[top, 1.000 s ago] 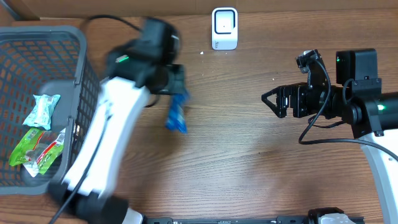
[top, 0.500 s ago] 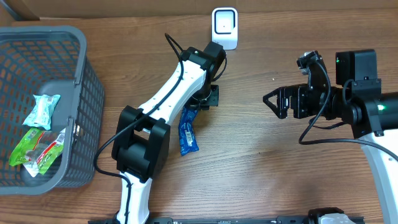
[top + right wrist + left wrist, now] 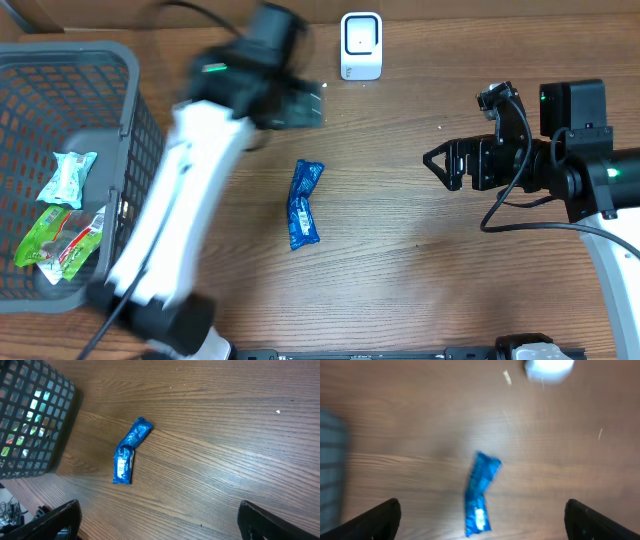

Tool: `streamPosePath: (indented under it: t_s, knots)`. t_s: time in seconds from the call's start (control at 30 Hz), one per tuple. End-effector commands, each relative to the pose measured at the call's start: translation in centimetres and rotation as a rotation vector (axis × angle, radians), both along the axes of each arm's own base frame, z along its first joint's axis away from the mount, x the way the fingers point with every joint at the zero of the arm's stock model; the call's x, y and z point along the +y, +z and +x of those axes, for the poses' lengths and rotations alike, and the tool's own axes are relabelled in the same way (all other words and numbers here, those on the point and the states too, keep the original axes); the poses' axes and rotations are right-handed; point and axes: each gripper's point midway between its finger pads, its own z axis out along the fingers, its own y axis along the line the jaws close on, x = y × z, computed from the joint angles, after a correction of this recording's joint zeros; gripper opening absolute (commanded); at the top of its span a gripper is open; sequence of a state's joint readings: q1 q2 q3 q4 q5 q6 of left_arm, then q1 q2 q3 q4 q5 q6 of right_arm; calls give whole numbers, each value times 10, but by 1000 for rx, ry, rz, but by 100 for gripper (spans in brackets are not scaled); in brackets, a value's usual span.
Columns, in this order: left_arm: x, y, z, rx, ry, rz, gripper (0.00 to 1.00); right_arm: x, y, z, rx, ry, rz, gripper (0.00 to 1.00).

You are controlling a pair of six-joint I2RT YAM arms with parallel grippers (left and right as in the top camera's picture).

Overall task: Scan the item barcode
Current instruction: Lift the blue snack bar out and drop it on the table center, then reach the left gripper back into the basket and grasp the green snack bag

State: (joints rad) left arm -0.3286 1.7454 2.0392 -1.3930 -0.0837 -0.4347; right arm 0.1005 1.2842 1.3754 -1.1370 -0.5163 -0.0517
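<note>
Mid-table, packet (image 3: 303, 203) now lies released — left gripper (image 3: 482, 510), newly spread wide, swings away; right gripper (image 3: 437, 163) spread, empty — scanner (image 3: 361, 45) step pending.

The left arm (image 3: 175, 200), filling the left half of the overhead frame, is showing a long white link smeared by blur, capped toward the upper centre by a black wrist housing where a small green light is glowing, with a thin black cable arching off at the top edge. The right arm (image 3: 575, 165), at the right edge, is showing blocky black housings with two green lights glowing, black cables looping beneath, and a white link at the lower right corner. In both wrist views, matte black fingertips (image 3: 375, 520) are poking in from the lower corners.
</note>
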Motion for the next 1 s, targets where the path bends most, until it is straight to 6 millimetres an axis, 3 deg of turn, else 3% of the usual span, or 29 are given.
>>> streamPosePath:
  t_s: [0.0,0.17,0.27,0.4,0.5,0.63,0.97]
  knots:
    - [75,64,-20,-155,176,15,96,1,6,3,-20,2,1,100]
    - [182,89,-75,-185,564,44,97,1,6,2,-18,2,1,100]
    - [234,86,-113,-151,832,38,100,1,6,2,-16,2,1,100]
    - [292,67,-152,-91,1133,21,100,2,7,2,-19,4,4,100]
    - [321,43,-165,-47,1253,3,98,2,7,2,-19,4,4,100]
    - [343,4,-164,-5,1308,-11,97,2,7,2,-19,4,4,100]
    - [362,-102,-136,167,1187,-3,100,2,7,2,-19,4,4,100]
